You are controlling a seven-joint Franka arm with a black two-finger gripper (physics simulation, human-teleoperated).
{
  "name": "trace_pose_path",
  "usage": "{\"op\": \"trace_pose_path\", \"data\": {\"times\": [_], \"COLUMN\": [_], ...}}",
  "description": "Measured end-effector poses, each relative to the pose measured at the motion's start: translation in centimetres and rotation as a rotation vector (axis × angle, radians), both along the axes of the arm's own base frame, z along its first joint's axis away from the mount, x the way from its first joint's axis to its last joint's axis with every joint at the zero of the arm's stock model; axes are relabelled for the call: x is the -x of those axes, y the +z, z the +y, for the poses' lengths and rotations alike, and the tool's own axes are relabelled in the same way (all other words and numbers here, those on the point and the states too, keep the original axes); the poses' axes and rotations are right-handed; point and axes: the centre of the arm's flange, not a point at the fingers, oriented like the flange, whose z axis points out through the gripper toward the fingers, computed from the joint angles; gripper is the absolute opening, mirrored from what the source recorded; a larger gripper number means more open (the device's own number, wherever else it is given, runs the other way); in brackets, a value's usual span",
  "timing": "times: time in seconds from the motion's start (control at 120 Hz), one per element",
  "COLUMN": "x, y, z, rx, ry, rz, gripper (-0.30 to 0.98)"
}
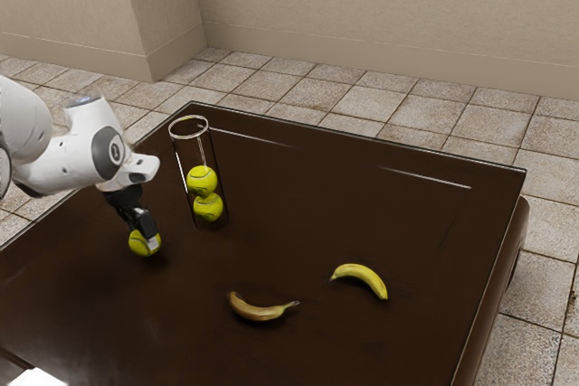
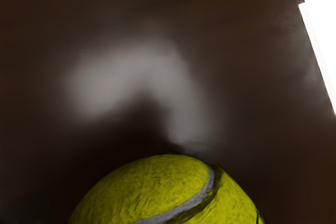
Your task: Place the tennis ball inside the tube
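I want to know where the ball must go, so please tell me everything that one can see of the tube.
The tube is round, tall and transparent, perhaps plastic, with a pale rim around its open top. It stands upright on the dark table, apart from the gripper. Two yellow-green tennis balls lie inside, one atop the other, in its lower part; the upper part is empty.

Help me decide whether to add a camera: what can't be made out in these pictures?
- Part of the ball's top: exterior view, behind the gripper.
- The ball's lower part: wrist view, cut off by the lower edge.
- What the white thing is: cut off by the exterior view's lower edge.
- The arm's base: exterior view, cut off by the left edge.
- Fine markings on the tube's balls: exterior view, too small.
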Motion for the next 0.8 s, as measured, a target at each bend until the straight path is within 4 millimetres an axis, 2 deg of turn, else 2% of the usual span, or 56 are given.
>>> {"op": "trace_pose_path", "data": {"times": [0.125,0.267,0.442,0.608,0.675,0.742,0.8], "x": [0.5,0.2,0.4,0.2,0.0,0.0,0.5], "y": [-0.9,-1.1,-1.0,-0.1,1.8,6.0,10.1], "z": [-0.4,-0.9,-0.7,-0.9,-1.0,-1.4,-0.8], "rx": [0.022,0.03,0.034,0.035,0.028,0.008,-0.024], "ry": [-0.012,-0.036,-0.05,-0.067,-0.08,-0.12,-0.145], "rz": [0.014,0.011,0.009,-0.006,-0.034,-0.073,-0.096], "gripper": [0.67,0.65,0.47,0.37,0.33,0.31,0.29]}}
